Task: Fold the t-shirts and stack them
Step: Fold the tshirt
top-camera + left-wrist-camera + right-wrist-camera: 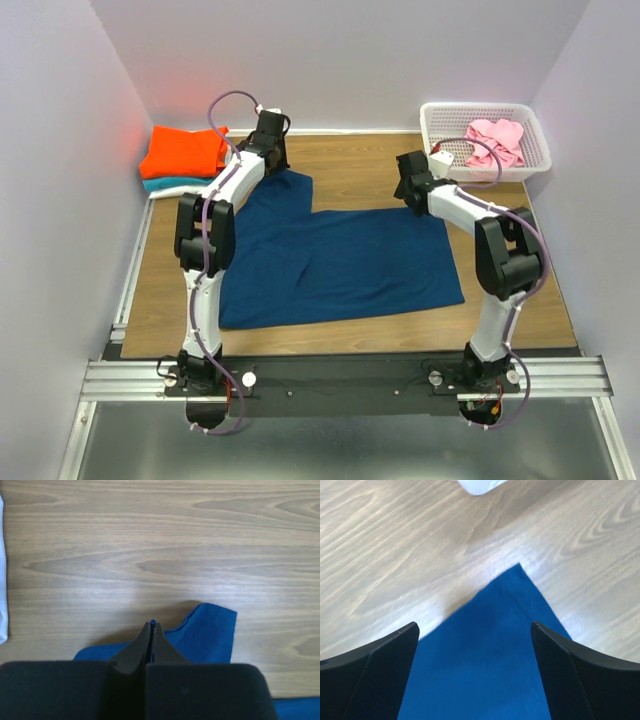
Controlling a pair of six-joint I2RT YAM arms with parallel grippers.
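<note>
Left gripper (152, 625) is pinched shut on a far corner of the navy t-shirt (340, 265) spread across the table (350, 165), right gripper (475, 630) gaping above it, and that thin bite could slip when lifted.

A: What colours are showing here?
B: A blue t-shirt (340, 265) is showing plain, deep navy against the table (360, 165), which is showing pale brown wood grain.
A: And the others?
B: An orange t-shirt (185, 150) is glowing bright above a teal t-shirt (170, 184). A pink t-shirt (497, 140) is showing inside the white lattice basket (478, 106).
</note>
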